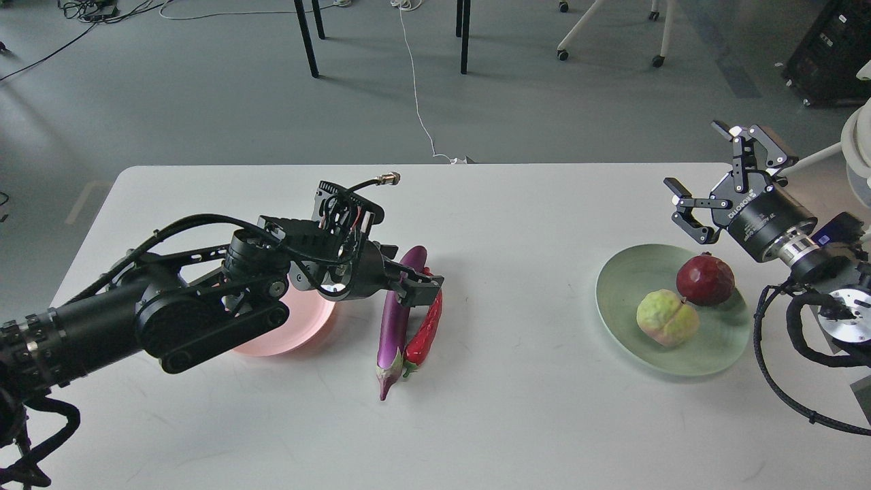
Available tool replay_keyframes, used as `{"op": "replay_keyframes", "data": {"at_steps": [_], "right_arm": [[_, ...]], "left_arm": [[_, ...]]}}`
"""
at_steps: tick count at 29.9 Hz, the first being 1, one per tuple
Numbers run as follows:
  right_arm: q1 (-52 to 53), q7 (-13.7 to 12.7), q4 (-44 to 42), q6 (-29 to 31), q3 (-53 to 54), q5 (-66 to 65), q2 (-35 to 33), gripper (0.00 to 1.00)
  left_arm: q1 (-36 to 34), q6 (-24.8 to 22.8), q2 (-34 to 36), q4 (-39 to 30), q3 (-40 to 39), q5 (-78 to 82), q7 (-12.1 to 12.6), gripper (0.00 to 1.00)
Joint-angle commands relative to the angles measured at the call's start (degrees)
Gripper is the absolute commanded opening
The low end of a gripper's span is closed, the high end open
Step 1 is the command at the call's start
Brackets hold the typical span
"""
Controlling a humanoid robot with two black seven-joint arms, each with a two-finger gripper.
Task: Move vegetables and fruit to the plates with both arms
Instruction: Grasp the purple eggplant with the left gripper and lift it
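Note:
The purple eggplant (395,320) and the red chili pepper (426,328) lie side by side at the table's middle. My left gripper (416,284) is above the eggplant's upper half, fingers spread, one finger (425,289) above the chili. The pink plate (299,333) lies left of them, mostly hidden by my left arm. The pale green plate (612,299) at the right holds the pomegranate (705,279) and the yellow-green fruit (667,318). My right gripper (708,175) is open and empty, raised behind that plate.
The white table (531,422) has bare surface in front and between the vegetables and the green plate. Its far edge runs just behind my right gripper. Chair legs and cables are on the floor beyond.

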Motion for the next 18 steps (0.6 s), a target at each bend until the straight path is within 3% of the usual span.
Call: {"op": "replay_keyframes", "data": {"at_steps": [1, 13, 16, 18], "right_arm": [[-0.4, 0.0, 0.1, 0.4, 0.1, 0.0, -0.5, 0.98], [-0.6, 0.0, 0.6, 0.8, -0.1, -0.2, -2.1, 0.99], [-0.6, 0.0, 0.4, 0.8, -0.1, -0.3, -2.7, 0.99], [-0.6, 0.0, 0.5, 0.8, -0.1, -0.3, -3.4, 0.98]], "left_arm": [[0.1, 0.0, -1.4, 2.6, 0.1, 0.1, 0.0, 0.99], [0.7, 0.7, -5.7, 9.8, 2.1, 0.0, 0.1, 0.94], [0.7, 0.5, -6.0, 9.9, 2.1, -0.4, -0.1, 0.81], [0.6, 0.3, -6.1, 9.7, 2.1, -0.4, 0.0, 0.63]]}}
